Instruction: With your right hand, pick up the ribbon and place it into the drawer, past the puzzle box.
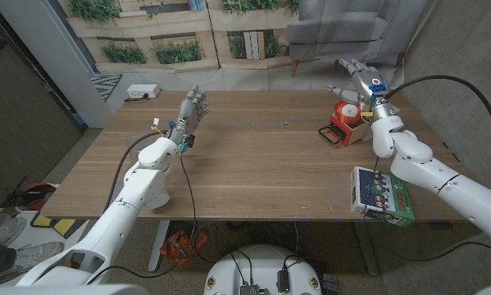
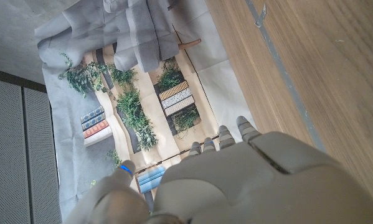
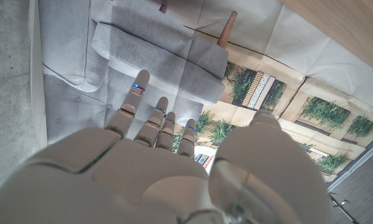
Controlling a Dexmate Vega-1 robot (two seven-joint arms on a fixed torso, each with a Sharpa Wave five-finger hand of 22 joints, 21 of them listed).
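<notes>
- Right robot hand: raised just behind and above the drawer, fingers spread wide, nothing in them as far as the head and right wrist views tell.
- Ribbon: seemingly a small orange-and-white roll sitting in the drawer's top; too small to tell whether fully seated or perched on the rim.
- If perched: could tip out over the drawer's wall onto the desk at the slightest nudge, undoing the placement.
- Pulling the arm back toward the robot low over the drawer: risks a fingertip or the wrist clipping the ribbon or shoving the light drawer sideways. Safer to lift clear first, then retreat.
- Puzzle box: well nearer the robot than the drawer, at the desk's near edge and right beside the right forearm. A careless elbow swing on the way back could push it off the desk.
- Black cable looping from the right wrist, beyond the drawer's right side: could snag or drag across the drawer if the wrist rolls or drops.
- Reaching in again to reseat the ribbon: wide fingers in a small drawer could knock the roll out rather than settle it; a narrow pinch would suit better.
- Left robot hand: far to the drawer's left, upright and wide, holding nothing; little danger from there unless swung across the desk.
</notes>
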